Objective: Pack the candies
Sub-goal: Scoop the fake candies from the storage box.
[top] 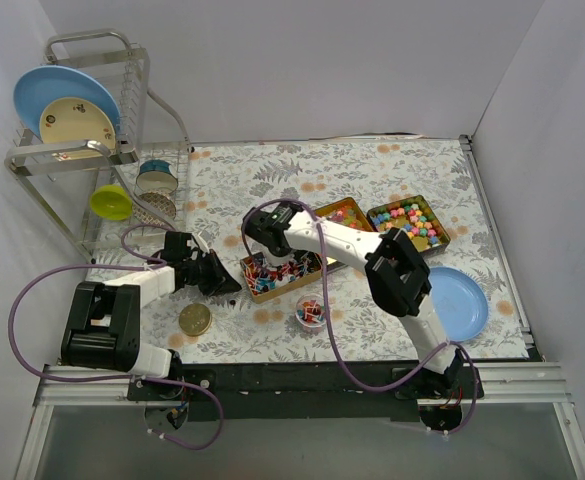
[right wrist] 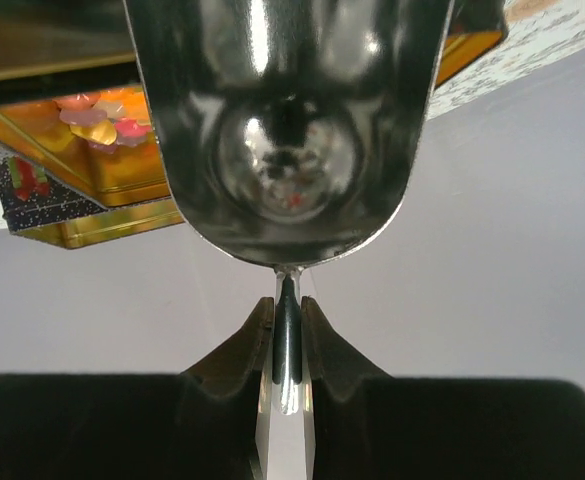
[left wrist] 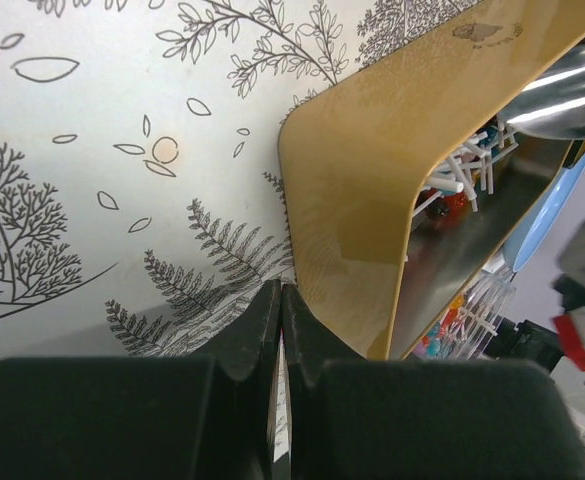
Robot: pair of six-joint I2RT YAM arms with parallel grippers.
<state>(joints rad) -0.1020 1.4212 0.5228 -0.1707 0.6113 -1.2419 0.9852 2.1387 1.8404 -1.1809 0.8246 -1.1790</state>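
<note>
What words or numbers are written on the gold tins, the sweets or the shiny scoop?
No text can be read in any view.
Gold rectangular tin: plain wall, no lettering shows.
Wrapped red, blue and white candies: wrappers too small to read.
Round gold lid: any marking is too small to read.
Shiny metal scoop: only reflections, no writing.

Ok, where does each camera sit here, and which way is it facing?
Top external: above and behind the bases, looking down on the table; left arm and right arm show.
Left wrist: low over the table, facing the wrapped-candy tray; left gripper shows, shut.
Right wrist: faces the gummy tray past the scoop; right gripper clamps its handle.
Shared: wrapped-candy tray, top and left wrist.
</note>
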